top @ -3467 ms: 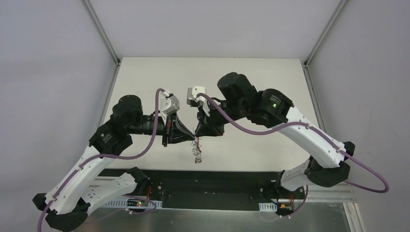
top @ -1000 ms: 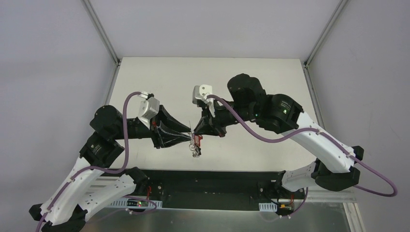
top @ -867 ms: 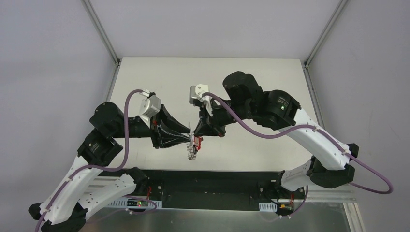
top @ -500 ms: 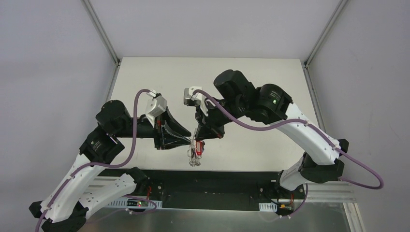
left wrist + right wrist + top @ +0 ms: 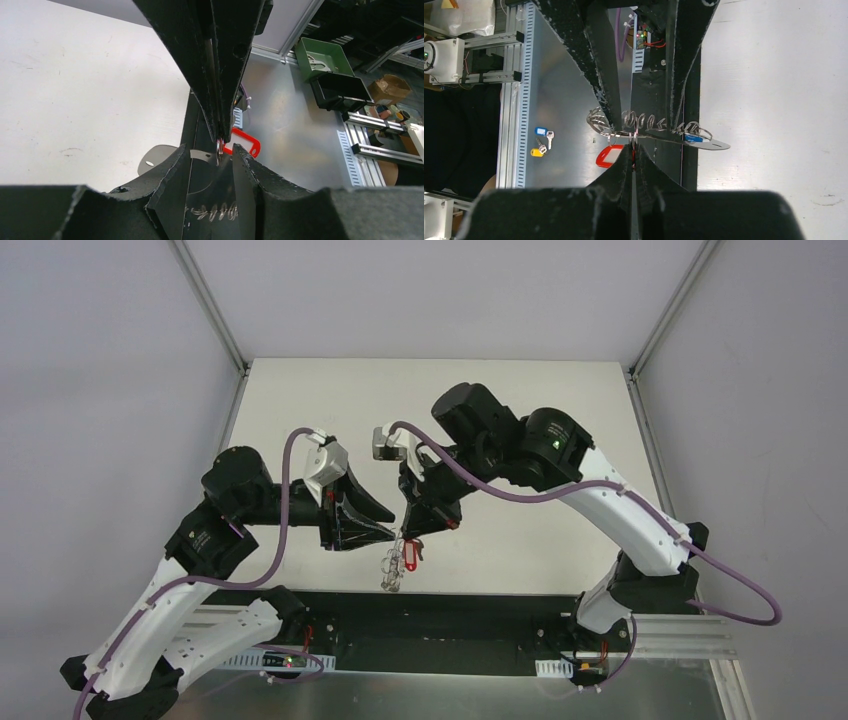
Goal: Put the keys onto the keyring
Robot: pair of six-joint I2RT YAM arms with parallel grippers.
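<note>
The keyring (image 5: 392, 572) is a silvery wire fringed with small loops, hanging in the air between both grippers. My left gripper (image 5: 386, 530) has its jaws a little apart and not closed on the keyring's loops (image 5: 215, 212), which span the gap. My right gripper (image 5: 404, 528) is shut on a small silvery split ring (image 5: 634, 137) at the wire. The red key (image 5: 404, 557), with a white-windowed red head, hangs right beside that ring (image 5: 245, 143). A bright blue key (image 5: 691, 137) sits on the keyring (image 5: 644, 121). The dark blue-black key is not seen.
A flat metal strip (image 5: 709, 145) sticks out from the keyring. The white table (image 5: 520, 420) ends at a black strip below the grippers. On the metal floor beyond lie a blue-tagged key (image 5: 541, 131) and a yellow-tagged key (image 5: 537, 152). A green bin (image 5: 322, 57) stands off the table.
Both grippers have shifted left and toward the near edge, staying tip to tip. The red key now hangs in full view under the right gripper.
</note>
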